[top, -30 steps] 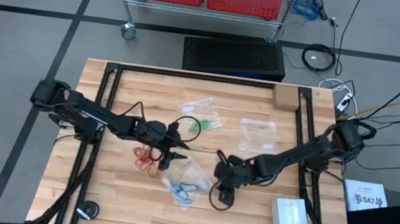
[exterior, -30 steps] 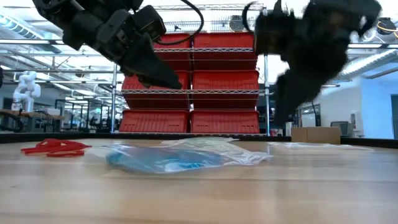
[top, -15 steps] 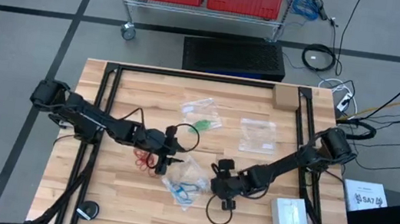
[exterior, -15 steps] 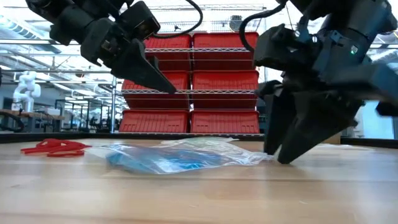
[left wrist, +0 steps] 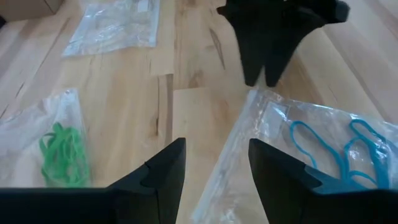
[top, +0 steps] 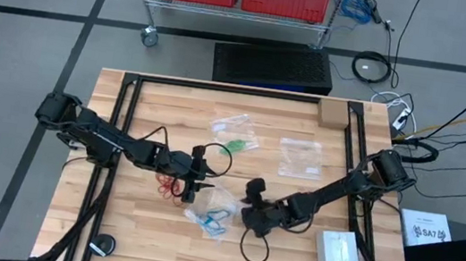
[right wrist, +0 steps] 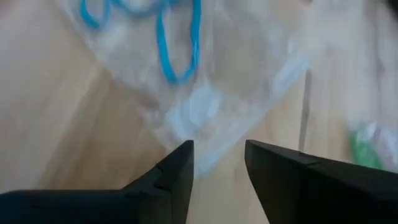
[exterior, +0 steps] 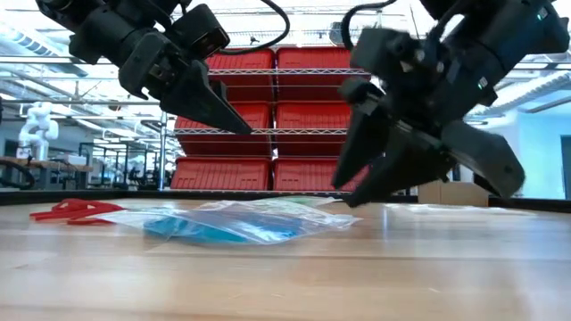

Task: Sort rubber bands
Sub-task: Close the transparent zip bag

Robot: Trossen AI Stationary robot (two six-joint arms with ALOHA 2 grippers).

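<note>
Your right gripper (top: 244, 206), fingers spread, hovers mid-frame beside the bagged blue rubber bands (top: 214, 220); your left gripper (top: 204, 183) is parted too.

Blue rubber bands (top: 214, 219) inside clear bag (top: 206, 201); red bands (top: 170, 185) just left of bag; green bands (top: 233, 144) beyond it; table (top: 289, 251) pale wood.

Red rubber bands (top: 171, 185) loose on table (top: 154, 111), left of centre. Blue rubber bands (top: 216, 220) inside clear bag, mid-table toward near edge. Green rubber bands (top: 231, 144) bagged, toward far edge.
</note>
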